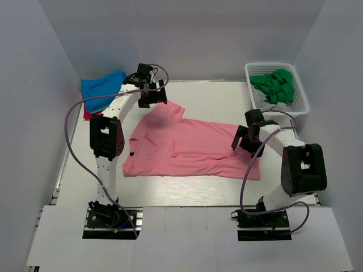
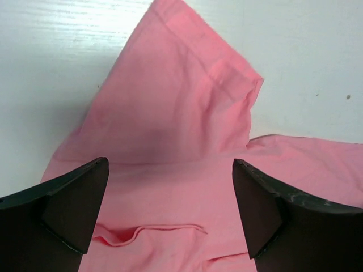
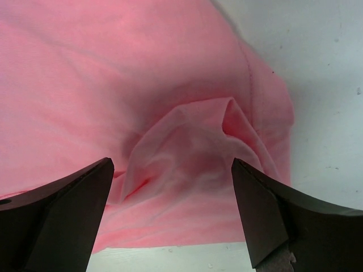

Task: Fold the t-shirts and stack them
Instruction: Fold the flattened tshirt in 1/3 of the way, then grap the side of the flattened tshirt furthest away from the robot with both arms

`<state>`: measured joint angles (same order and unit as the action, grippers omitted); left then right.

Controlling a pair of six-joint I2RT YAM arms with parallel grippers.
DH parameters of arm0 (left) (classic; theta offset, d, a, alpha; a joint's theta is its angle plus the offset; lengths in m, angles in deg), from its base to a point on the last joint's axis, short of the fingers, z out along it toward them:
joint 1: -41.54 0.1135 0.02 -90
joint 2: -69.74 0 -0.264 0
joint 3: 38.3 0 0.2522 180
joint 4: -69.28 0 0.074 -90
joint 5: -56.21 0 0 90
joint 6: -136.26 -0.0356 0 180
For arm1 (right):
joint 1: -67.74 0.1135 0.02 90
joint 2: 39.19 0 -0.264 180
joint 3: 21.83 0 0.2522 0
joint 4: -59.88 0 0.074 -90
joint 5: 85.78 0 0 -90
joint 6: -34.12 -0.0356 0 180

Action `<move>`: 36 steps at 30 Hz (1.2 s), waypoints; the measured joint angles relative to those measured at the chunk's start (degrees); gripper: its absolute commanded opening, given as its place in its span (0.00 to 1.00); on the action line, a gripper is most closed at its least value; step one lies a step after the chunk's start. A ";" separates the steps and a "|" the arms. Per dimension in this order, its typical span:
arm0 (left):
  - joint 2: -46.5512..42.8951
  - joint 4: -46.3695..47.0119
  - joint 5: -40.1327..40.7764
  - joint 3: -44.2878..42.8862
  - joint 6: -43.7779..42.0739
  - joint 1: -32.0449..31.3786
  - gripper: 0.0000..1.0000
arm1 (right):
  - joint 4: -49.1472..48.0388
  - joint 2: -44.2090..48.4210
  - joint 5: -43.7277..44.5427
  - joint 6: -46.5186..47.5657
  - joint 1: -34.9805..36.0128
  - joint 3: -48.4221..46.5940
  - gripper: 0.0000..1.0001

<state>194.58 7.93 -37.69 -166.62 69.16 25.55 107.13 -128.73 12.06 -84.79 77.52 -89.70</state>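
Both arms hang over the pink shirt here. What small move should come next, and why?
The pink t-shirt lies spread out and unfolded, with neither tool holding it. The left tool is open above a sleeve. The right tool is open above a raised fold near the shirt's edge. So the next move is probably to lower both tools onto the cloth and close them.

A robotics lab cell: a white bench (image 1: pixel 198 191) boxed in by plain white panels (image 1: pixel 187 34), with the left arm (image 1: pixel 106 141) and right arm (image 1: pixel 300 167) bolted at its near edge, cables looping.
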 measured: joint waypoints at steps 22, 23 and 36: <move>12.41 12.13 -2.62 -10.97 -2.71 1.31 1.00 | -4.39 -0.94 -7.34 13.46 -3.26 -6.73 0.90; 13.81 12.98 -2.21 -12.13 -3.02 1.22 1.00 | -4.94 -0.92 -8.22 14.19 -3.04 -7.78 0.90; 26.16 22.03 6.08 -20.22 -6.54 -1.07 1.00 | -4.70 -8.94 -12.87 17.97 -2.29 -23.65 0.90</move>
<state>220.74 29.96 -31.62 -186.84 62.62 24.48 102.43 -137.67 -0.81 -66.82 75.22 -113.35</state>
